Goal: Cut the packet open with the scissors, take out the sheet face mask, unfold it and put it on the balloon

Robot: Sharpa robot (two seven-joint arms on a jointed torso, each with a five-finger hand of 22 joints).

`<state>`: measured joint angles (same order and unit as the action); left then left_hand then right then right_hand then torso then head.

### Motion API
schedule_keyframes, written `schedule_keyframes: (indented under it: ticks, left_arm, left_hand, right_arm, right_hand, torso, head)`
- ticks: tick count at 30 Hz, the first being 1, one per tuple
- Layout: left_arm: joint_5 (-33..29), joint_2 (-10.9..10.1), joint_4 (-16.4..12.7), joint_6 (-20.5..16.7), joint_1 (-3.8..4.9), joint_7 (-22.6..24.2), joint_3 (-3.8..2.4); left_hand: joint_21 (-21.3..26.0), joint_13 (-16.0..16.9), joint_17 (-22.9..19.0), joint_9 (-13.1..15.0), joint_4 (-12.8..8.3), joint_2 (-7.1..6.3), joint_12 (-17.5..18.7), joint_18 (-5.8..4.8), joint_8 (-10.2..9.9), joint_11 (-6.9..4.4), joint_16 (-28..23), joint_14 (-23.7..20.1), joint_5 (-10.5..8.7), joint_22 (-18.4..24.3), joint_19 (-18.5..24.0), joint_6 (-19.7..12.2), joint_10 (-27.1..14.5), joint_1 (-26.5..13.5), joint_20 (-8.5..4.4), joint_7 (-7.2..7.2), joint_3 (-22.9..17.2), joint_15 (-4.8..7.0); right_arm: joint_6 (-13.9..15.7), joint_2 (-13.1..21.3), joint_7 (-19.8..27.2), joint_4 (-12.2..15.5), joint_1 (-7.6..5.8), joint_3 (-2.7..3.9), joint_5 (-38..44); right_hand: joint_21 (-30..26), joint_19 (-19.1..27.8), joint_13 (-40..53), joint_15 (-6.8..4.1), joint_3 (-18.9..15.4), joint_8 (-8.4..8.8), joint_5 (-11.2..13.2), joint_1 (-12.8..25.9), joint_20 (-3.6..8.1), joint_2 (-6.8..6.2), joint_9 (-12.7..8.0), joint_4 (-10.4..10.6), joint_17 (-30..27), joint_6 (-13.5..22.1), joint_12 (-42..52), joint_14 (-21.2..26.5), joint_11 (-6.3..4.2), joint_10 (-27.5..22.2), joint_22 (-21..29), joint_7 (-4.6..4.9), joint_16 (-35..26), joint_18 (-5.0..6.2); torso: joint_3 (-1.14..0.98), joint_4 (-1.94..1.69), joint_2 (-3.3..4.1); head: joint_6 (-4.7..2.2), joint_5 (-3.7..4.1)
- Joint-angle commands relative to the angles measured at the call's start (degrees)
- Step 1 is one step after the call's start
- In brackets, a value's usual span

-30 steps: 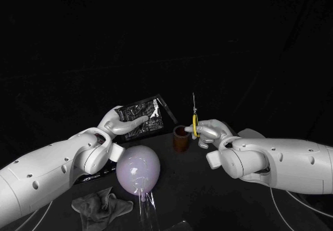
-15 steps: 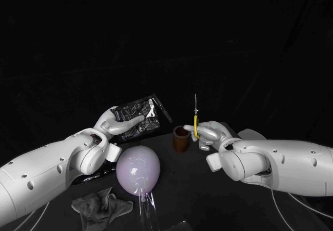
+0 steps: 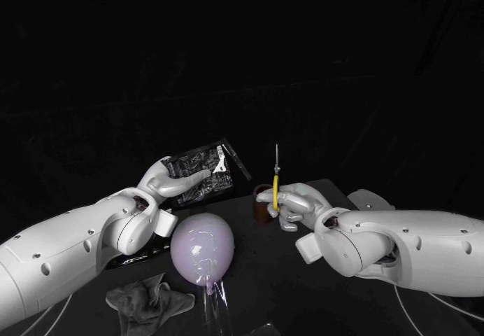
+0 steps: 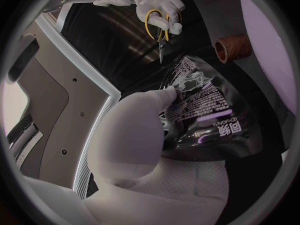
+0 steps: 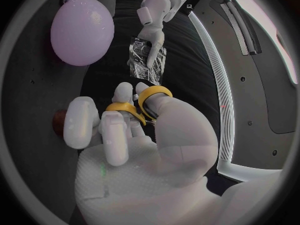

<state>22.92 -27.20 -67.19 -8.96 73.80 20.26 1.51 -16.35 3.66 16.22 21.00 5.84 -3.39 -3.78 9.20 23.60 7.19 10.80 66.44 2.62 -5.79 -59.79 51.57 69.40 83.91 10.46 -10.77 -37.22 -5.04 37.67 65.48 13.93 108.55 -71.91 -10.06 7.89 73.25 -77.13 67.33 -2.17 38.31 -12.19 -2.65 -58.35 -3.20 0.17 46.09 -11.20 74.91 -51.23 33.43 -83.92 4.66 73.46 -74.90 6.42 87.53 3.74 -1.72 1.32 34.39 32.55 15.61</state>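
Observation:
My left hand holds a black foil packet upright above the table; the packet shows white print and the packet is pinched by the left hand. My right hand grips yellow-handled scissors with the blades pointing up, a short gap to the right of the packet. The scissors point tip-up, held by the right hand. Yellow handles of the scissors wrap my right hand's fingers. A pale purple balloon lies below both hands.
A brown cylinder stands behind my right hand. A grey cloth lies crumpled at the front left. A clear stand sits under the balloon's knot.
My right hand has carried the scissors left, closer to the packet. The left hand has kept the packet at about the same height.

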Motion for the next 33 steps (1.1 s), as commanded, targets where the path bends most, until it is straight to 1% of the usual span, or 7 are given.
schedule_keyframes:
  ticks: [1, 9, 14, 16, 22, 26, 33]
  left_arm:
    - [-0.3, 0.2, -0.1, 1.3, 0.08, 0.0, -0.08]
    - [-0.2, 0.4, 0.0, 1.4, 0.08, -0.2, -0.08]
    - [-0.2, 0.4, 0.0, 1.3, 0.08, -0.2, -0.07]
    - [-0.2, 0.5, 0.0, 1.3, 0.08, -0.3, -0.07]
    - [-0.2, 0.4, 0.0, 1.5, 0.09, -0.4, -0.07]
    - [-0.2, 0.5, -0.1, 1.6, 0.09, -0.4, -0.07]
    - [0.0, 0.6, -0.2, 1.8, 0.09, -0.5, -0.07]
  left_hand:
    - [-0.4, 0.0, 0.1, 2.8, -0.3, 0.57, 0.2, 1.16, 0.2, 0.16, -0.3, -0.1, 0.18, 0.1, 0.1, 0.4, 0.0, 0.2, -0.03, -0.05, -0.1, 0.25]
    - [-0.4, 0.0, 0.1, 2.8, -0.4, 0.48, 0.2, 1.17, 0.1, 0.15, -0.4, -0.1, 0.18, 0.1, 0.1, 0.4, 0.0, 0.1, -0.04, -0.05, 0.0, 0.25]
    - [-0.4, 0.0, 0.1, 2.8, -0.4, 0.44, 0.3, 1.18, 0.1, 0.15, -0.4, -0.1, 0.19, 0.1, 0.1, 0.4, 0.0, 0.1, -0.05, -0.05, -0.1, 0.26]
    - [-0.4, 0.0, 0.1, 2.8, -0.5, 0.43, 0.3, 1.18, 0.1, 0.15, -0.4, -0.1, 0.19, 0.1, 0.1, 0.4, 0.0, 0.1, -0.05, -0.06, -0.1, 0.26]
    - [-0.4, 0.0, 0.1, 2.8, -0.5, 0.43, 0.3, 1.18, 0.1, 0.15, -0.4, -0.1, 0.19, 0.1, 0.1, 0.4, 0.0, 0.1, -0.05, -0.06, -0.1, 0.26]
    - [-0.4, 0.0, 0.1, 2.8, -0.5, 0.43, 0.3, 1.18, 0.1, 0.15, -0.4, -0.1, 0.19, 0.1, 0.1, 0.4, 0.0, 0.1, -0.05, -0.06, -0.1, 0.26]
    - [-0.4, 0.0, 0.1, 2.9, -0.5, 0.41, 0.3, 1.18, 0.1, 0.16, -0.4, -0.1, 0.19, 0.1, 0.1, 0.3, -0.1, 0.1, -0.06, -0.07, -0.1, 0.26]
  right_arm:
    - [2.2, -0.1, -1.4, 1.3, 0.00, 0.02, 4.4]
    - [5.8, -0.5, -2.6, 2.5, -0.01, 0.01, 3.9]
    - [5.9, -0.7, -4.8, 2.6, -0.01, 0.00, 5.8]
    - [4.9, -0.7, -5.5, 2.5, -0.01, 0.00, 6.1]
    - [-0.3, -1.0, -8.0, 2.5, -0.01, 0.00, 6.6]
    - [-2.7, -1.5, -9.0, 2.9, -0.01, -0.02, 7.4]
    - [-2.8, -2.4, -9.0, 3.4, -0.09, -0.02, 9.0]
  right_hand:
    - [-0.3, -0.2, -8.4, -0.75, 0.2, 1.18, -0.1, -2.9, -0.30, 0.03, -2.0, 0.0, 6.1, -3.0, 13.6, -3.8, -4.03, 8.9, -2.2, -0.64, -1.4, 1.09]
    - [-13.3, 9.5, 10.8, -3.45, -0.9, -8.46, -5.6, -2.8, 1.80, -3.60, 7.2, -2.2, 0.3, -13.7, 40.4, -1.9, -7.62, 14.9, 7.0, -5.28, -5.2, 4.09]
    - [-5.3, 3.2, 22.7, -5.65, -5.1, -67.17, -2.4, -1.2, 3.92, -3.95, 40.8, 0.0, 15.1, -33.8, 56.6, -6.1, -10.61, 16.5, 1.1, -9.18, 2.5, 2.05]
    - [-1.2, 0.3, 22.7, -6.42, -6.3, -73.65, -0.8, 0.3, 4.74, -2.71, 42.5, 2.3, 15.1, -36.3, 56.6, -6.1, -11.39, 16.5, -1.9, -9.99, 2.5, 1.12]
    - [2.2, -2.2, 22.7, -6.82, -6.7, -60.35, -0.2, 3.0, 5.29, 0.75, 37.7, 7.4, 15.1, -26.4, 56.6, -6.1, -11.62, 16.5, -4.6, -10.15, 2.5, 0.27]
    - [3.5, -3.1, 22.7, -5.25, -7.1, -19.78, 0.3, 5.6, 4.66, -2.53, 19.2, 10.3, 15.1, 0.3, 56.6, -6.1, -9.06, 16.5, -5.6, -6.28, 2.5, -0.24]
    - [-1.0, 0.3, 15.0, -1.22, -9.2, -6.10, -0.2, 4.5, 1.91, -8.44, 7.4, 9.6, 13.8, 1.5, 44.0, -5.7, -4.50, 13.2, -2.6, -1.50, 1.9, 0.47]
  torso:
    - [-0.01, 0.08, -0.07]
    - [-0.03, 0.01, -0.03]
    - [0.00, -0.01, 0.02]
    - [0.03, -0.03, 0.01]
    - [0.04, -0.08, 0.03]
    - [0.01, -0.05, 0.02]
    - [0.03, -0.05, 0.02]
  head:
    - [0.04, -0.05]
    - [-0.08, -0.04]
    - [-0.05, -0.01]
    - [-0.04, -0.01]
    - [-0.08, -0.22]
    - [-0.14, -0.30]
    - [-0.27, -0.43]
